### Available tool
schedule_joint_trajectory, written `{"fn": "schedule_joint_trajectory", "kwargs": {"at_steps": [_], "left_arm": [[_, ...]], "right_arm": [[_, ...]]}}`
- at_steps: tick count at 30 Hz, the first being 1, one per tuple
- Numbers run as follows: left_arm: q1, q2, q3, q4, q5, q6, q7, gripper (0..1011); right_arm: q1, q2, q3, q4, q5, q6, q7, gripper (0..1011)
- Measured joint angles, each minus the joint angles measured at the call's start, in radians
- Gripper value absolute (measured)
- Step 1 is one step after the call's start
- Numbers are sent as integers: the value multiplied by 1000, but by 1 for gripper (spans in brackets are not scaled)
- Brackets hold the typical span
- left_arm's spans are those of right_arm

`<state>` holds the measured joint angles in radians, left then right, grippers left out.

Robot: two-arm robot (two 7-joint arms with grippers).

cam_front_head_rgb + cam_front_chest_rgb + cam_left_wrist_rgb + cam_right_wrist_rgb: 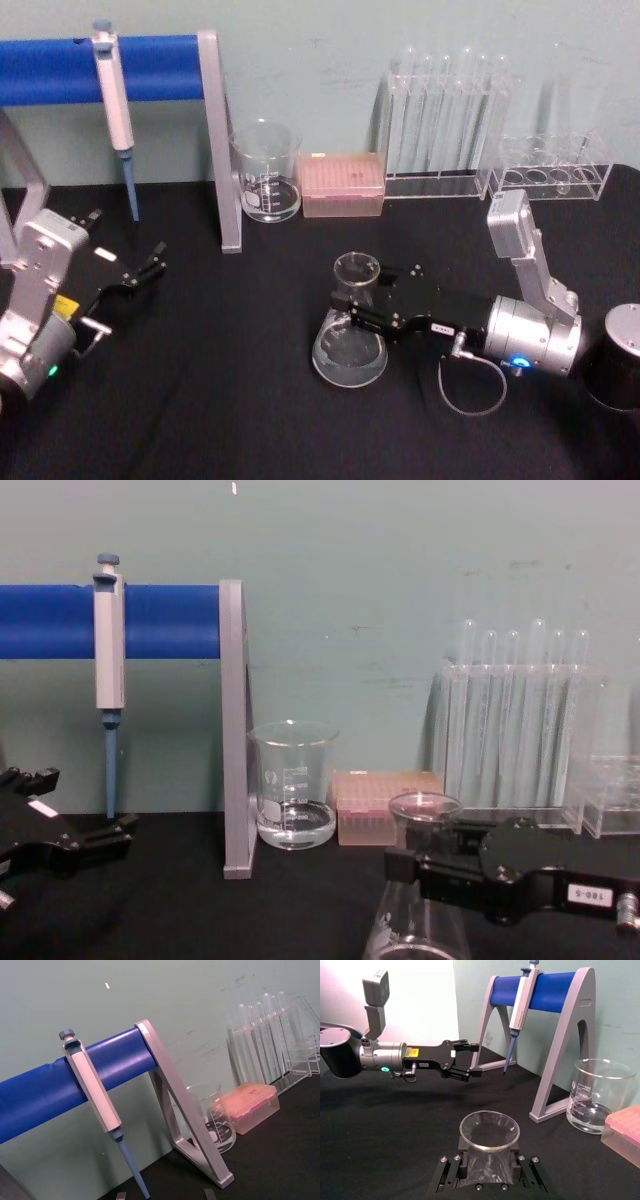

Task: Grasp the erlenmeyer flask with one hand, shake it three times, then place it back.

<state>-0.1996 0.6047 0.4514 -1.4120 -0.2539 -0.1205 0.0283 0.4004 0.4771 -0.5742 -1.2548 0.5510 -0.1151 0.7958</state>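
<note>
My right gripper [348,308] has its fingers clamped on the neck of the erlenmeyer flask [349,350], which stands upright over the desk [220,410], in front of the beaker [267,172] and a little to its right. I can't tell whether the flask holds anything. The beaker holds a shallow layer of clear liquid, and its printed graduations are too small to read. A white label [588,894] on the right gripper reads "180-5". Left of the beaker and nearer me, my left gripper [150,268] hangs with its fingers apart.

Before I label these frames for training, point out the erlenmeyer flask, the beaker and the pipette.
erlenmeyer flask [348,355], head view, wide base.
beaker [268,182], head view, front wall.
pipette [115,100], head view, white body.
</note>
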Motion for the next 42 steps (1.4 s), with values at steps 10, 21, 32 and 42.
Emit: {"fn": "schedule_joint_trajectory", "kwargs": {"at_steps": [10,21,32,42], "left_arm": [[0,0,0,0,0,0,0,1001],[0,0,0,0,0,0,0,1001],[0,0,0,0,0,0,0,1001],[0,0,0,0,0,0,0,1001]], "right_arm": [[3,-4,-4,8,-5,2,1,457],[6,-4,-8,12,-8,5,3,457],[8,-6,-9,15,-6,17,3,457],[8,-5,-10,15,-8,18,3,457]]}}
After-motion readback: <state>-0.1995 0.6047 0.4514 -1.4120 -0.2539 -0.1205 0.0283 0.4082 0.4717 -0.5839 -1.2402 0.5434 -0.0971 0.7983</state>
